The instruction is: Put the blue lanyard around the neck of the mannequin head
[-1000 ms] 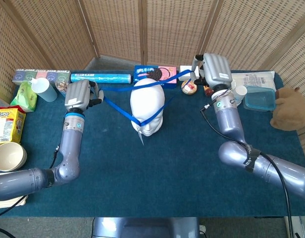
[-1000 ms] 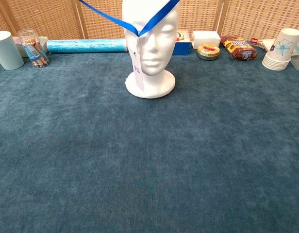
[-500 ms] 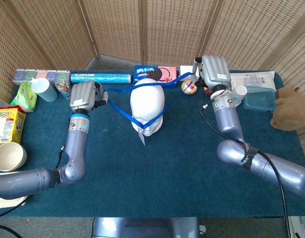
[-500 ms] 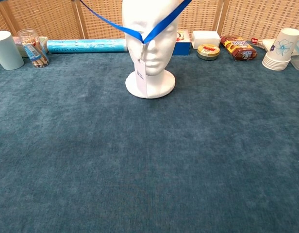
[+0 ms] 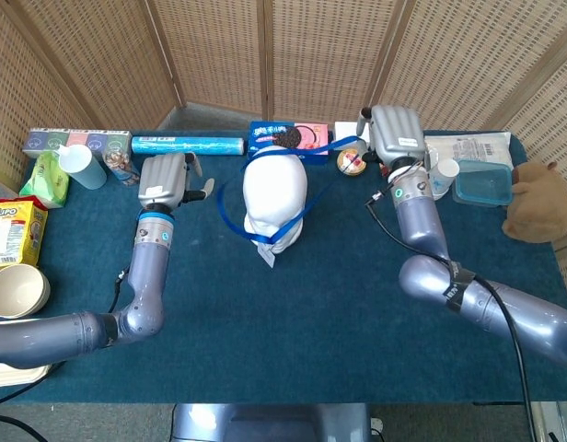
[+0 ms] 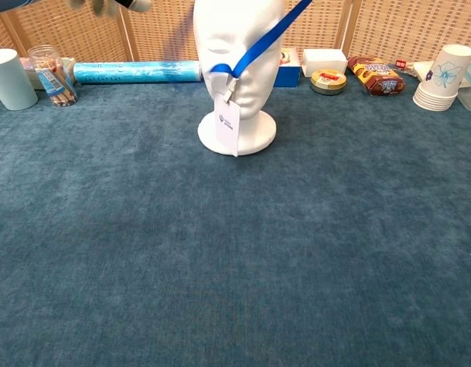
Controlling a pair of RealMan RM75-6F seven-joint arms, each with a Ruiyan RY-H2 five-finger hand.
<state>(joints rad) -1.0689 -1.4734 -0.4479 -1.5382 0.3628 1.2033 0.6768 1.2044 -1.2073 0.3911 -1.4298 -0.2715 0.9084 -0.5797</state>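
Blue table [image 5: 293, 313], lanyard [image 5: 230, 208] seemingly lower on mannequin head [image 5: 274, 198]

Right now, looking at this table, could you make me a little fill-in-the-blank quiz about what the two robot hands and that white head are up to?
1. The lanyard looped over the mannequin head is colored ____.
2. A white ____ hangs from the lanyard's lowest point, in front of the chin.
3. The right hand holds the strap up on the side where a brown ____ sits at the table edge.
4. The left hand is nearest a long ____ roll.

Missing: blue; badge; teddy bear; blue
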